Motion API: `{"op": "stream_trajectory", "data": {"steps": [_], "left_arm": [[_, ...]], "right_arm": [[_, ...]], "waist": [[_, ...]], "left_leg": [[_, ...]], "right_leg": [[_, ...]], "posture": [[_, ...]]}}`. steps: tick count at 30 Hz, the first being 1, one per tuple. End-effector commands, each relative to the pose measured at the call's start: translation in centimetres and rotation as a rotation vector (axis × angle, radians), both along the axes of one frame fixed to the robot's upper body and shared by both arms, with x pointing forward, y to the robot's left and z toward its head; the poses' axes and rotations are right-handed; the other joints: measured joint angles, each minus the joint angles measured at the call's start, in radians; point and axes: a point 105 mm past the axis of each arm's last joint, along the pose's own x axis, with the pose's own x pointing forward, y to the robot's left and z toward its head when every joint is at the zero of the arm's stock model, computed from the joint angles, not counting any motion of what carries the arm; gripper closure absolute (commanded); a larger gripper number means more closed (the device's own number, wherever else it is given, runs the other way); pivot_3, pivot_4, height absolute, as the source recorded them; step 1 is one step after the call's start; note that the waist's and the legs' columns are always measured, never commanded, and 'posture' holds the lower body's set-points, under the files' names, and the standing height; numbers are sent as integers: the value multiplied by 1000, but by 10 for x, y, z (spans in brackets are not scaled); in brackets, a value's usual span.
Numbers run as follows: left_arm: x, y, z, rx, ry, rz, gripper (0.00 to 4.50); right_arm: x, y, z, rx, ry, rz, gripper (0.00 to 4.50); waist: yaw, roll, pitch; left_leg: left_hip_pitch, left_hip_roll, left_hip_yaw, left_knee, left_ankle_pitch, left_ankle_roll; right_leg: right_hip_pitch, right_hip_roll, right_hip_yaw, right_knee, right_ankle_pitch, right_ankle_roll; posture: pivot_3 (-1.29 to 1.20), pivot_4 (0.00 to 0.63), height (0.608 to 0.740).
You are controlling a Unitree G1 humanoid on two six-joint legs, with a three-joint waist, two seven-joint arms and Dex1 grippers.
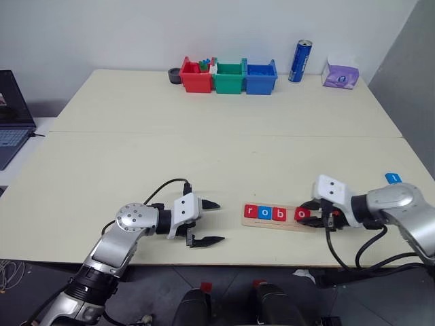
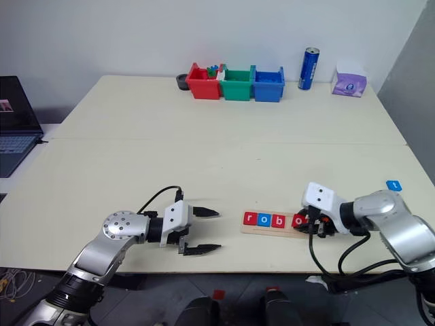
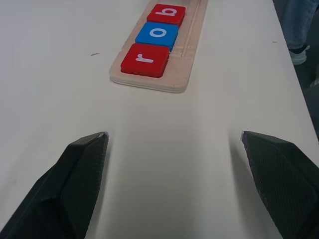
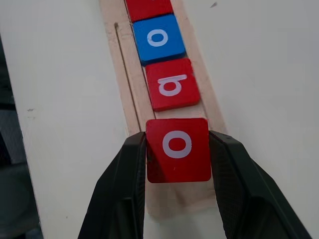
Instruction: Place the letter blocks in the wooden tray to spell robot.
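The wooden tray [image 1: 289, 225] lies near the table's front edge and holds three letter blocks in a row: red r [image 1: 251, 212], blue o [image 1: 265, 213] and red b [image 1: 279, 214]. My right gripper [image 4: 178, 152] is shut on a red o block [image 4: 178, 149], held over the tray just past the b [image 4: 171, 84], at the tray's right part. A blue block [image 1: 393, 178] lies on the table to the far right. My left gripper [image 1: 206, 222] stands open and empty, left of the tray, pointing toward it.
Red [image 1: 195, 78], green [image 1: 229, 79] and blue [image 1: 260, 77] plastic bins stand at the table's back, with a blue can [image 1: 300, 61] and a tissue pack [image 1: 340, 73] to their right. A laptop [image 1: 12, 115] sits off the left edge.
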Motion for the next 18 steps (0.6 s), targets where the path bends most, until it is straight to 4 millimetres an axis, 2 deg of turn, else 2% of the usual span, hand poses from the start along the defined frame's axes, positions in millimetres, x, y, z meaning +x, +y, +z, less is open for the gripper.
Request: {"op": "stream_trajectory", "data": {"steps": [1,5,18], "left_arm": [[0,-3,8,-4,-41,-20,0],[-1,-3,7,-5,-42,-20,0],[-2,-4,7,-9,-43,-14,0]], "right_arm": [[9,5,6,-26,-49,12,3054],[12,10,3,-29,-46,26,3054],[9,8,2,-53,-30,68,3054]], "waist": [[0,0,0],[0,0,0],[0,0,0]], "left_leg": [[0,0,0,0,0,0],[0,0,0,0,0,0],[0,0,0,0,0,0]], "right_leg": [[0,0,0,0,0,0],[0,0,-1,0,0,0],[0,0,-1,0,0,0]], "posture": [[0,150,740],[0,150,740],[0,150,740]]}}
